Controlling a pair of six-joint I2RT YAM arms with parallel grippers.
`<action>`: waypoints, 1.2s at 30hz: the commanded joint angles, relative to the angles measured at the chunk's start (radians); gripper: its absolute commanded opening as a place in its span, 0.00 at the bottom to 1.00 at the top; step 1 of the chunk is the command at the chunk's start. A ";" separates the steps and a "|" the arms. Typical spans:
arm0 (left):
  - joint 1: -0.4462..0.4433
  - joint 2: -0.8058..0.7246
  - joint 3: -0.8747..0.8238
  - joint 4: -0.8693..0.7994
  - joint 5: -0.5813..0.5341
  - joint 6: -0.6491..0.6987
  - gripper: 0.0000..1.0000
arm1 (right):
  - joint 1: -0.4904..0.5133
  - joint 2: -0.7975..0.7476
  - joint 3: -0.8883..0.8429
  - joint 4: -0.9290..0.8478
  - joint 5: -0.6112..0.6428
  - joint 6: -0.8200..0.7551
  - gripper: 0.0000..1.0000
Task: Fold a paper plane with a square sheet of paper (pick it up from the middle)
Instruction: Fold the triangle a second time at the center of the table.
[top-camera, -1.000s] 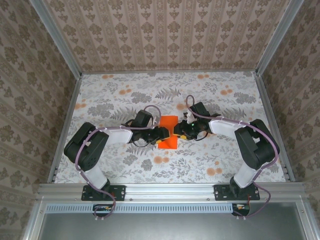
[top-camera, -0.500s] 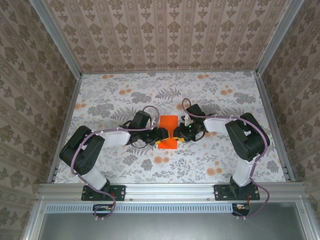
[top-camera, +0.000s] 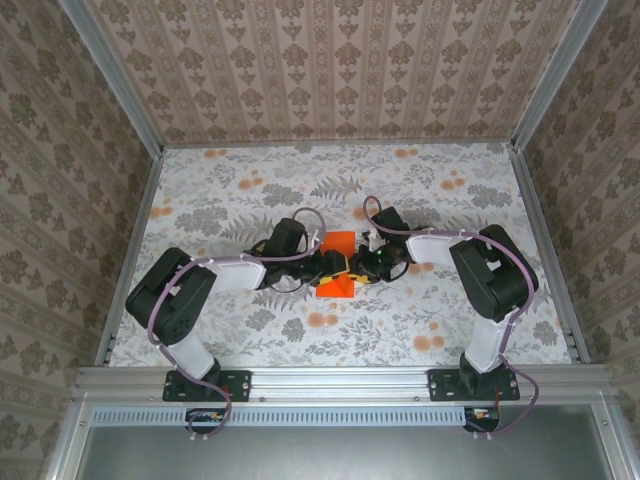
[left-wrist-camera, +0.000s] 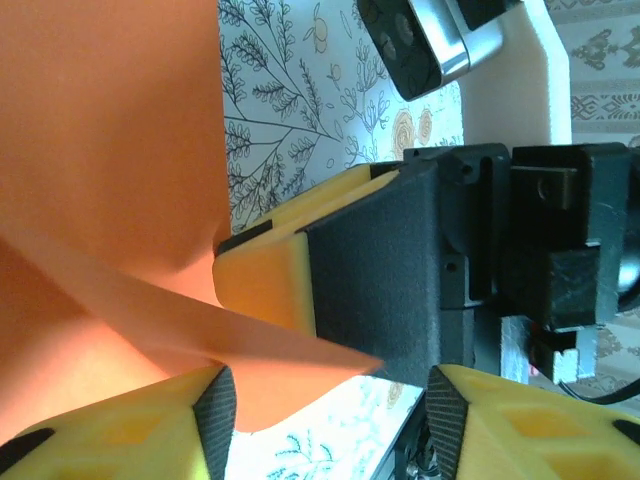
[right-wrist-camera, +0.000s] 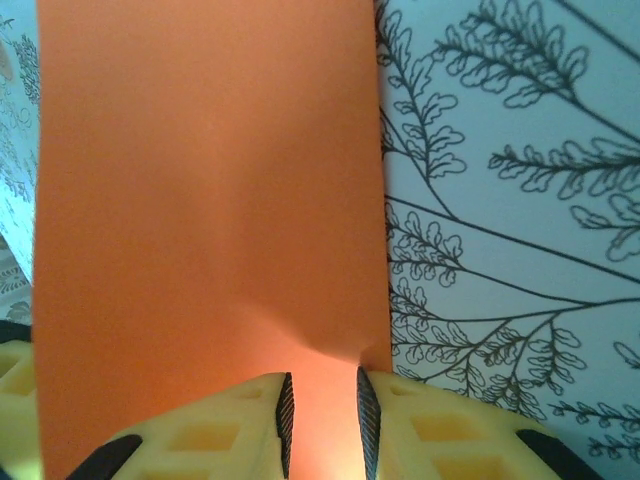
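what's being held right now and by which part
The right tool holds nothing, its fingers parted over the orange sheet of paper; the left tool stands open.

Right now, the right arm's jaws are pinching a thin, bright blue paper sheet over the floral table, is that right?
Not quite. The thin paper sheet is bright orange, not blue, as the right wrist view shows. Nor is it pinched: the right gripper has its jaws parted above that sheet over the floral table.

The left arm (top-camera: 232, 272) and right arm (top-camera: 442, 246) are black-jointed with white link covers and lilac cables (top-camera: 303, 216). On the right gripper (right-wrist-camera: 322, 405), the fingers (right-wrist-camera: 200, 435) are yellow with black pads (right-wrist-camera: 285, 415).
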 joint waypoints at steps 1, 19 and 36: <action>-0.002 0.029 0.037 0.029 0.009 -0.010 0.62 | -0.001 -0.034 -0.012 0.010 -0.012 0.028 0.28; 0.013 0.063 0.045 0.025 -0.014 -0.009 0.63 | -0.083 -0.167 -0.149 0.185 -0.082 0.062 0.37; 0.013 0.068 0.041 0.008 -0.026 -0.010 0.42 | -0.058 -0.111 -0.115 0.240 -0.140 0.034 0.24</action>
